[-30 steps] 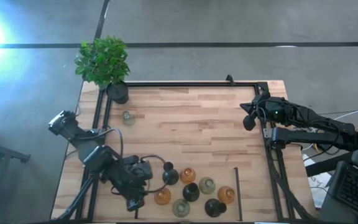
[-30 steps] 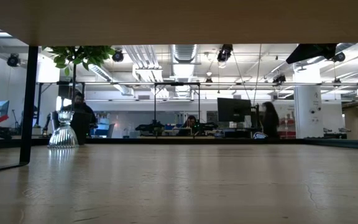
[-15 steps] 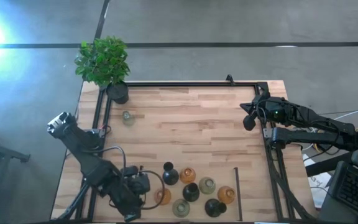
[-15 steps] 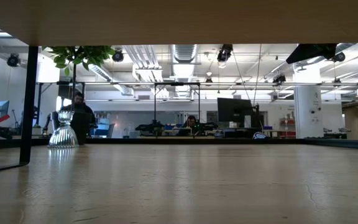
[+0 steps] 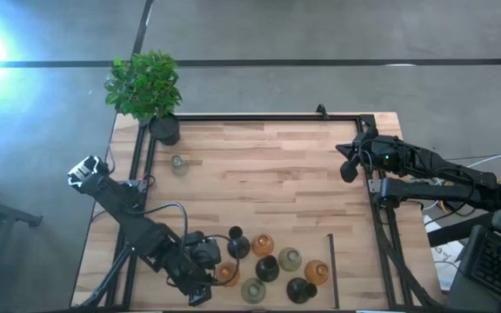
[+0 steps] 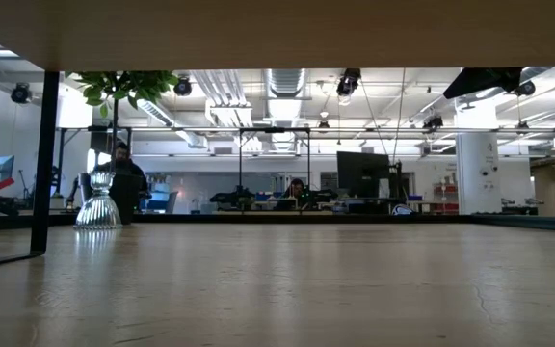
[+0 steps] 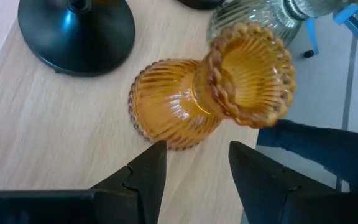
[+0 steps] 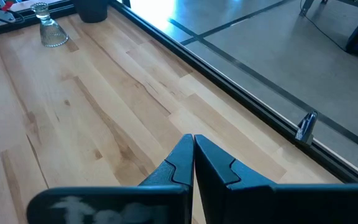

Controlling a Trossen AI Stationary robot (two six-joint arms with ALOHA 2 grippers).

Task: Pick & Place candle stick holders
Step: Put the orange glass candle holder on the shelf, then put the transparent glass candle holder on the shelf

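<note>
Several candle stick holders in black, amber and pale green stand on their bases in a cluster (image 5: 272,268) near the table's near edge. One pale holder (image 5: 178,163) stands alone at the far left; it also shows in the low view (image 6: 96,200). My left gripper (image 5: 214,264) is open, just left of the cluster's leftmost amber holder (image 5: 227,275). In the left wrist view its fingers (image 7: 194,168) stand just short of this holder's ribbed base (image 7: 166,102) without touching it. My right gripper (image 5: 348,170) is shut and empty at the table's right edge.
A black pot with a green plant (image 5: 146,87) stands at the far left corner. A black frame rail (image 5: 268,117) runs along the table's far and side edges. A black holder (image 7: 76,28) stands close behind the amber one, and a pale green one (image 7: 260,15) to its right.
My left gripper has gone toward the table's near edge and then a little right, toward the leftmost amber holder. The holders have stayed where they were.
</note>
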